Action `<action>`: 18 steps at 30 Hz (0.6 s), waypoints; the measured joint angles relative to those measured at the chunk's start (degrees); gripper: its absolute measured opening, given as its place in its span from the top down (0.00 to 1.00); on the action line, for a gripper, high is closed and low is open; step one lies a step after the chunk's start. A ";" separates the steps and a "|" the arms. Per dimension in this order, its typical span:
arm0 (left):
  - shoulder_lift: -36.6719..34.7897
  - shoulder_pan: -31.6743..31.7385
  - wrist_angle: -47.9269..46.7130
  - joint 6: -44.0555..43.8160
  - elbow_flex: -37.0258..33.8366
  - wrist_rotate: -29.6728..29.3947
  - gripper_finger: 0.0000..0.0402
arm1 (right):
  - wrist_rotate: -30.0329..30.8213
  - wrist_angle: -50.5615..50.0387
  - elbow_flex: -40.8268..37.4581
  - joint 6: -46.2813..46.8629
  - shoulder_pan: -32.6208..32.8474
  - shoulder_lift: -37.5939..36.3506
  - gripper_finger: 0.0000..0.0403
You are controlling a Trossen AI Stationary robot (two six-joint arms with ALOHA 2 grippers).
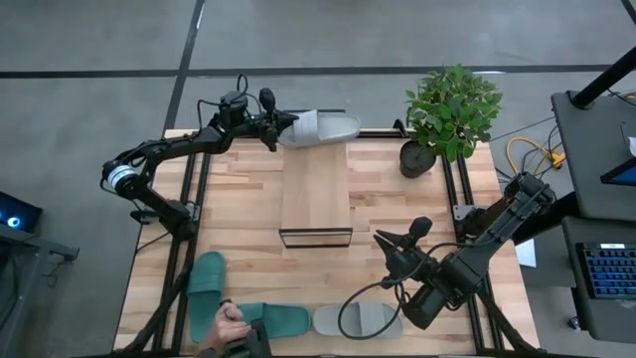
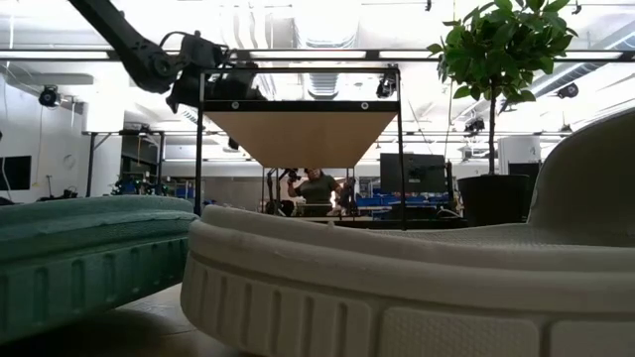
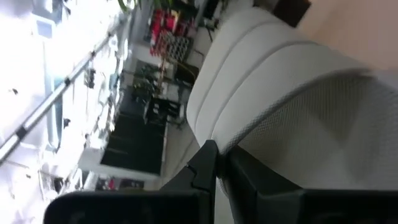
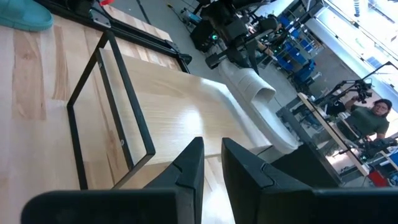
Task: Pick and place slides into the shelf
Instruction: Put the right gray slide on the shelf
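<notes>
The shelf (image 1: 316,194) stands in the middle of the table, its light plank top on a thin dark frame (image 4: 109,99). My left gripper (image 1: 281,127) is at the shelf's far end, shut on a pale grey-white slide (image 1: 326,127) that lies crosswise there. My right gripper (image 1: 386,245) hovers by the shelf's near right corner, shut and holding nothing. On the near edge lie two teal slides (image 1: 207,283) (image 1: 280,320) and the second pale slide (image 1: 360,320). A person's hand (image 1: 229,323) rests on the nearer teal slide. My left gripper holds the pale slide at its strap end (image 3: 292,106), the end toward the table's left. The fingers (image 3: 205,165) come level from the left, along the slide's length. The slide lies flat at about the height of the shelf top. I cannot tell whether it rests on anything.
A potted plant (image 1: 449,109) stands at the table's far right corner. In the low view the near pale slide (image 2: 397,288) and a teal slide (image 2: 79,258) fill the foreground. People stand in the room behind (image 2: 316,188). Bare wood lies left and right of the shelf.
</notes>
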 joint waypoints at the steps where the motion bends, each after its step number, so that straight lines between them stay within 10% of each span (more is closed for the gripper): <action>1: 0.00 0.25 -0.96 0.19 0.00 -0.06 0.98 | 0.00 -0.02 0.00 0.08 0.00 0.00 0.88; 18: -0.26 4.27 -6.47 0.62 -0.11 0.26 0.99 | 0.00 0.06 -0.11 0.30 0.00 0.00 0.88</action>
